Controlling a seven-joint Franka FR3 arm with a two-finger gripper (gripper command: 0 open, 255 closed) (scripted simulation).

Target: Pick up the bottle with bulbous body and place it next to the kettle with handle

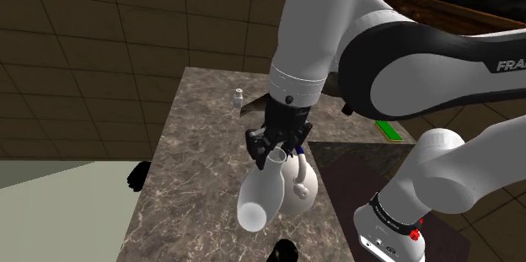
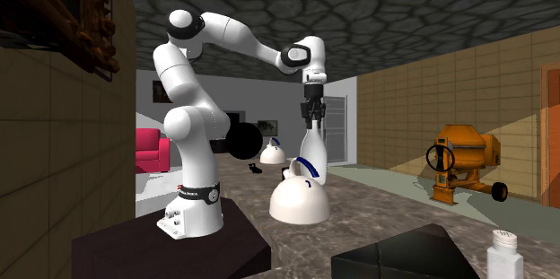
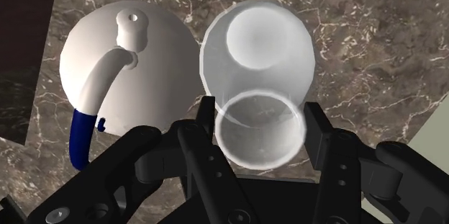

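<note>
My gripper (image 1: 275,147) is shut on the neck of a white bottle with a bulbous body (image 1: 260,195). The bottle hangs from it, upright, right beside a white domed kettle (image 1: 301,186) with a curved handle that has a blue grip. In the wrist view the two black fingers (image 3: 315,123) clasp the bottle's round rim (image 3: 259,130), and the kettle (image 3: 122,71) stands close alongside the bottle. The second exterior view has the gripper (image 2: 310,121) above the bottle (image 2: 311,164), which is partly behind the kettle (image 2: 298,202). Whether the bottle's base touches the marble table (image 1: 198,138) I cannot tell.
A small white shaker (image 1: 238,98) stands at the table's far end. A green flat item (image 1: 390,131) lies beyond the arm. Black objects sit at the table's edges (image 1: 137,176) (image 1: 285,252). A dark box (image 2: 404,255) sits near the second exterior camera.
</note>
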